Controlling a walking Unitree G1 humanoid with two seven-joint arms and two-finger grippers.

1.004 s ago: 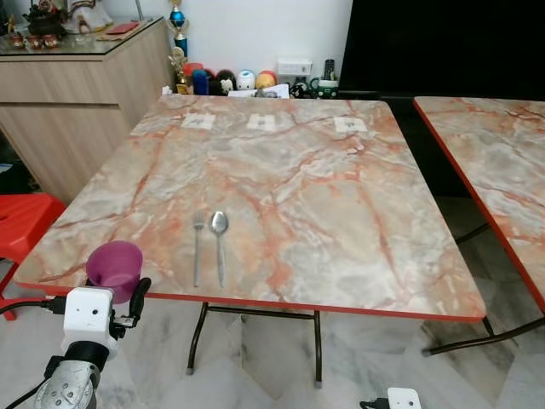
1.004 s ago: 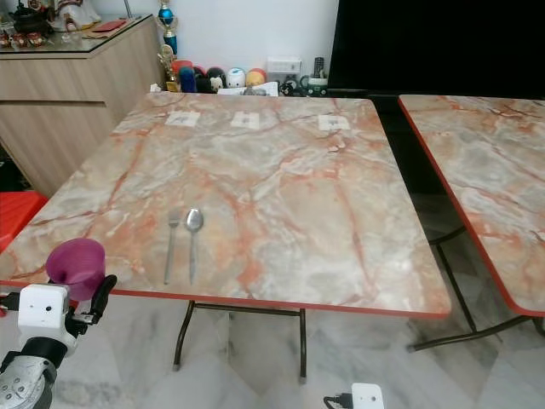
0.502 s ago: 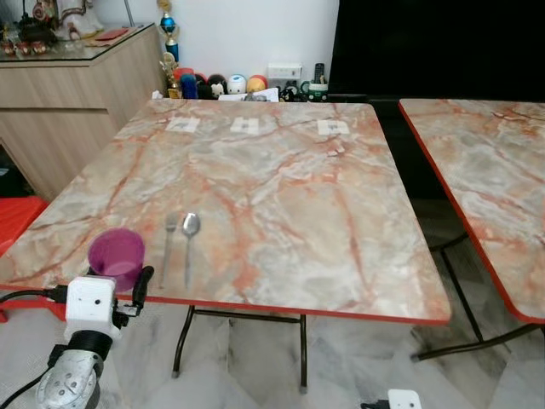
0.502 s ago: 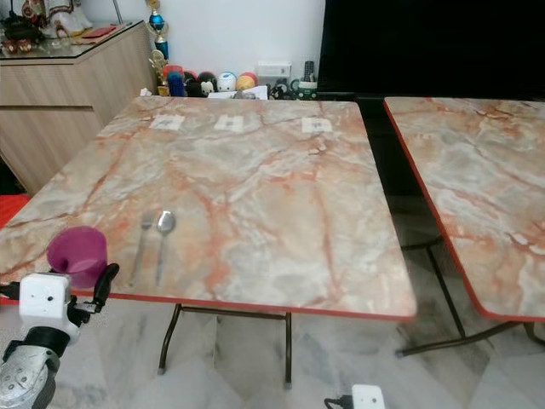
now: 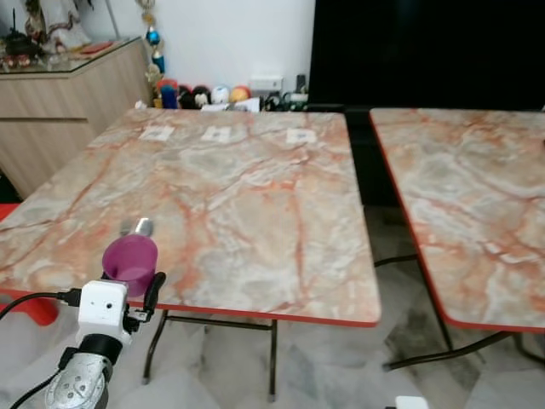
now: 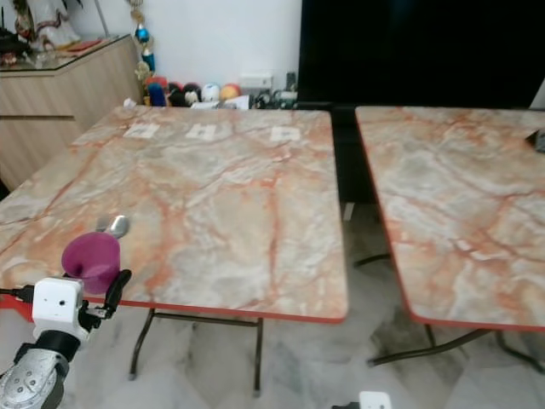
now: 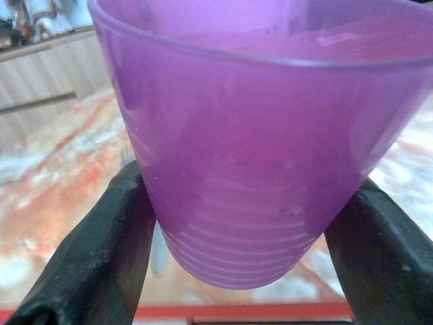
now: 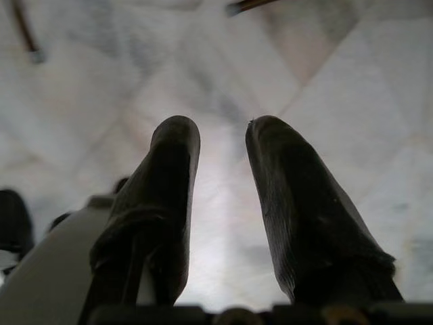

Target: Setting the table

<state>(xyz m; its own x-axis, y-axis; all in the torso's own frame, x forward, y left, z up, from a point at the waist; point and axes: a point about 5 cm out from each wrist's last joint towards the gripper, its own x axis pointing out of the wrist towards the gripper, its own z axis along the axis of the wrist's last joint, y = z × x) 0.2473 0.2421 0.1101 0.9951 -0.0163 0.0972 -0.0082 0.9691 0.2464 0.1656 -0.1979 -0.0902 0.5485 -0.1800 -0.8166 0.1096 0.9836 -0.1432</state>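
Note:
A purple plastic cup [image 5: 131, 256] is held upright in my left gripper [image 5: 129, 279], whose black fingers [image 7: 101, 257] press on both of its sides. It hangs at the front left edge of the marble table [image 5: 247, 213]. Just behind the cup a spoon [image 5: 139, 227] lies on the table, its handle hidden by the cup. In the right eye view a bit of a fork [image 6: 102, 223] shows beside the spoon. My right gripper [image 8: 223, 128] hangs idle over the floor, its fingers slightly apart with nothing between them.
A second marble table [image 5: 468, 196] stands to the right, across a narrow gap. Three small white cards [image 5: 223, 134] lie at the near table's far side. A wooden sideboard [image 5: 60, 102] is at the back left, with toys [image 5: 200, 94] along the wall and a red stool [image 5: 17, 307] at the left.
The camera has moved right, so the tables slid left in the picture. My left gripper has carried the purple cup to the right, and it now covers most of the fork and spoon.

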